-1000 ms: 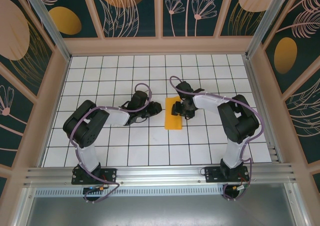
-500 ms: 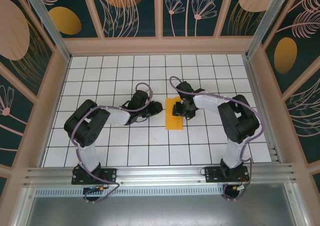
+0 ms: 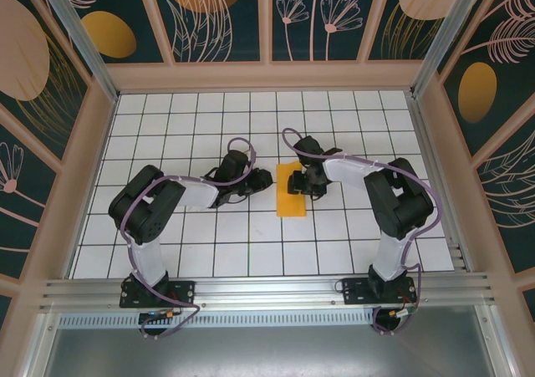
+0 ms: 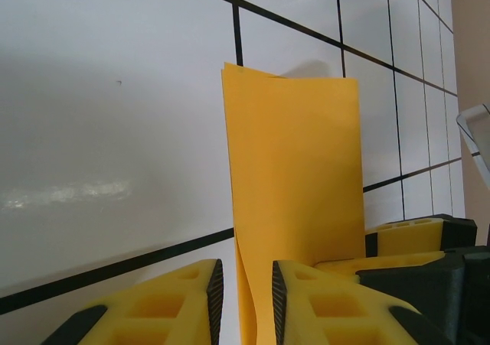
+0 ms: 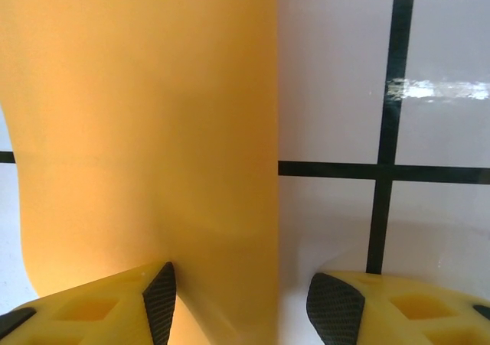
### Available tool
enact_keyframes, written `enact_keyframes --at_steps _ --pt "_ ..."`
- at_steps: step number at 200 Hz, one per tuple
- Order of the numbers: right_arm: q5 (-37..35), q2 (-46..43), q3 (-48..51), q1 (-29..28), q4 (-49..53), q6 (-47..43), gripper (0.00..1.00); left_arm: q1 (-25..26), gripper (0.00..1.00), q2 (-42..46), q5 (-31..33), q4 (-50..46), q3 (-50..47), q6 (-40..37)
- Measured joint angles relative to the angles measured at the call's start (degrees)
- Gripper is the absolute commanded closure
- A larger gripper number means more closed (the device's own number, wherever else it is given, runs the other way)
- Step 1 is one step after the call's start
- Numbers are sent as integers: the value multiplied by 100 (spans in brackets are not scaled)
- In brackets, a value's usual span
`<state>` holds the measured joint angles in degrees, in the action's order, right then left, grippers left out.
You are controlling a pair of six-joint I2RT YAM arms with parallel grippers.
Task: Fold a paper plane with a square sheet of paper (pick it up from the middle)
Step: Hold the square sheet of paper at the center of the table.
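At mid-table, the left gripper (image 4: 246, 267), narrowly open, and right gripper (image 5: 246, 280), wider, straddle the paper (image 4: 291, 169).

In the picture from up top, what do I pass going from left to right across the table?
left arm → left gripper → folded orange-yellow paper → right arm

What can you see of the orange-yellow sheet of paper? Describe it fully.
The sheet of paper is thin, plain orange-yellow, folded in half into a long rectangle, its layers slightly parted. It lies on the white gridded table between the arms. One edge sits between the left gripper's fingers; the open right gripper straddles the opposite edge.
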<state>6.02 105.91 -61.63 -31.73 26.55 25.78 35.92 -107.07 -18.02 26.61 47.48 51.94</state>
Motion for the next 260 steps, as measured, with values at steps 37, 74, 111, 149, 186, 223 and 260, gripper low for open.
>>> enact_keyframes --at_steps 37,74,111,149,186,223,260 --pt "0 0 0 0 0 2 41 0 73 -48 -90 20 11 2" --pt "-2 0 0 0 0 31 42 0 74 -68 -175 42 22 22" --pt "-4 0 0 0 -7 125 41 4 74 -76 -254 63 46 42" --pt "2 0 0 -4 -24 177 38 33 74 -151 -262 66 136 44" --pt "-4 0 0 -11 -28 177 39 76 74 -256 -302 68 214 52" --pt "-15 0 2 -11 -26 175 41 120 74 -348 -396 68 304 83" --pt "-20 0 2 -11 -24 175 41 155 77 -380 -461 72 411 83"
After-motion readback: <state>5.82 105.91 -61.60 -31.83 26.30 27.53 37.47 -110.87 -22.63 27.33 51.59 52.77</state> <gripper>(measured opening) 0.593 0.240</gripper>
